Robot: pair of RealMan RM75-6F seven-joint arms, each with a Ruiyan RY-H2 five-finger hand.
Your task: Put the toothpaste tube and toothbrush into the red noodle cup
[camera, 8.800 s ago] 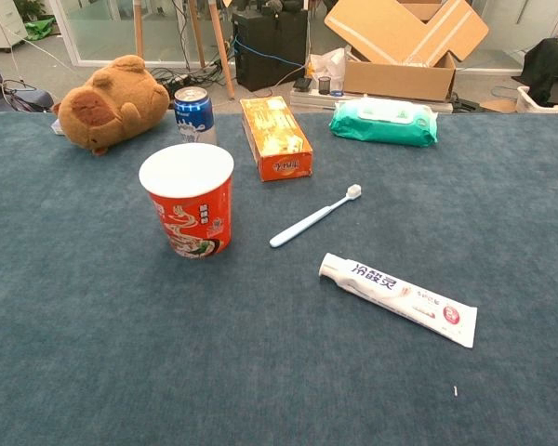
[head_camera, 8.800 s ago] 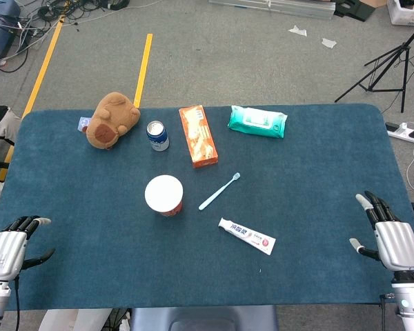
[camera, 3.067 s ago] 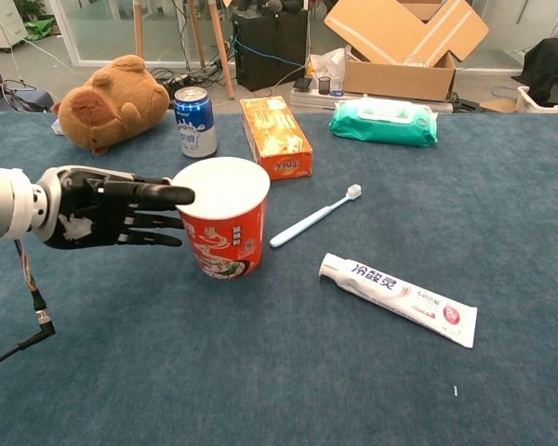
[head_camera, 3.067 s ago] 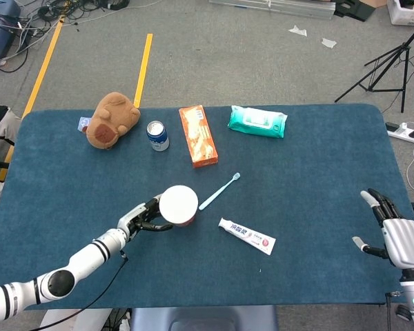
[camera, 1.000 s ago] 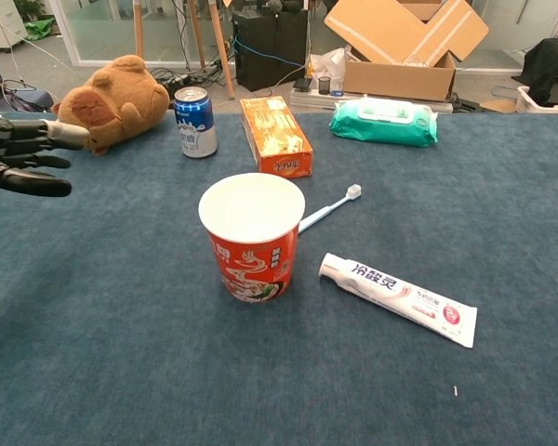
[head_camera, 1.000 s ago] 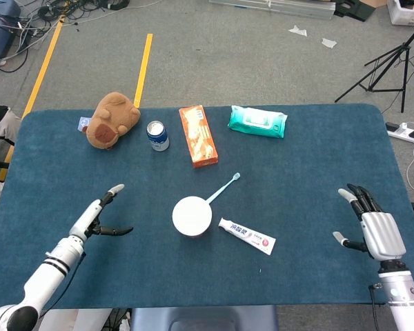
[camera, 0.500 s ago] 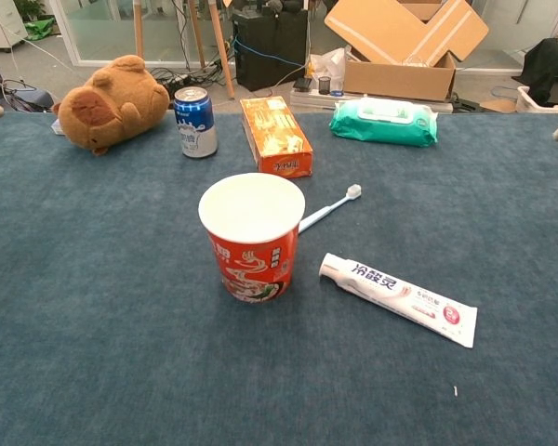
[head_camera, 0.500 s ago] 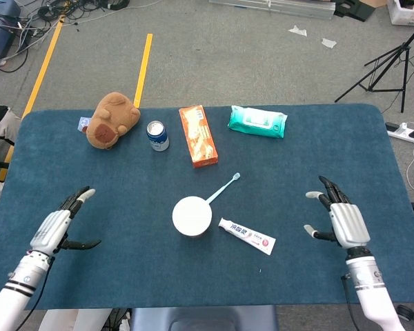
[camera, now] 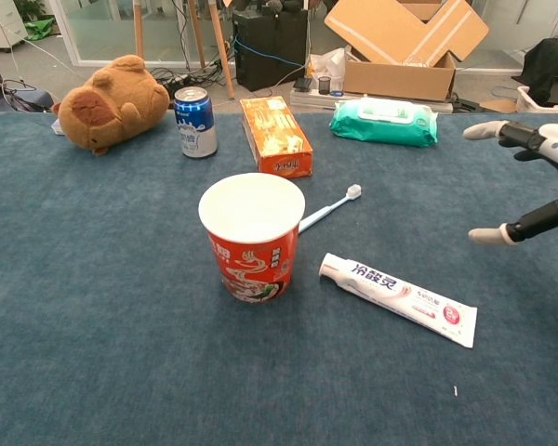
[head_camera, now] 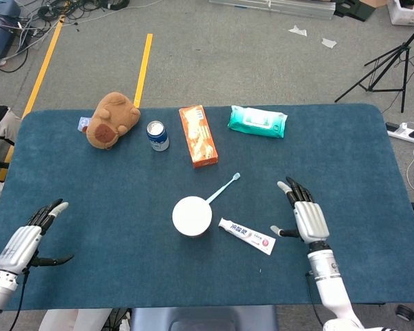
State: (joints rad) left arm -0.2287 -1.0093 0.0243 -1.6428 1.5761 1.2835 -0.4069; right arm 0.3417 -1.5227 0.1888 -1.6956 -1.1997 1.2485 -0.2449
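Note:
The red noodle cup (head_camera: 192, 216) (camera: 252, 233) stands upright near the table's middle, its white inside showing. A pale blue toothbrush (head_camera: 220, 191) (camera: 326, 212) lies slanted just behind and right of the cup, its handle end hidden by the rim. The white toothpaste tube (head_camera: 247, 236) (camera: 398, 297) lies flat to the cup's right. My right hand (head_camera: 305, 215) (camera: 533, 178) hovers open just right of the tube, fingers spread, holding nothing. At the front left table edge my left hand (head_camera: 23, 241) is open and far from the cup.
Along the back stand a brown plush toy (head_camera: 110, 119), a blue can (head_camera: 157, 135), an orange box (head_camera: 198, 135) and a green wipes pack (head_camera: 257, 121). The blue table cloth (head_camera: 90, 186) ends close behind them.
My right hand has moved left toward the toothpaste tube and now shows in the chest view. My left hand has drawn back toward the front left edge. The cup has moved right and nearer to me; brush and tube have not moved.

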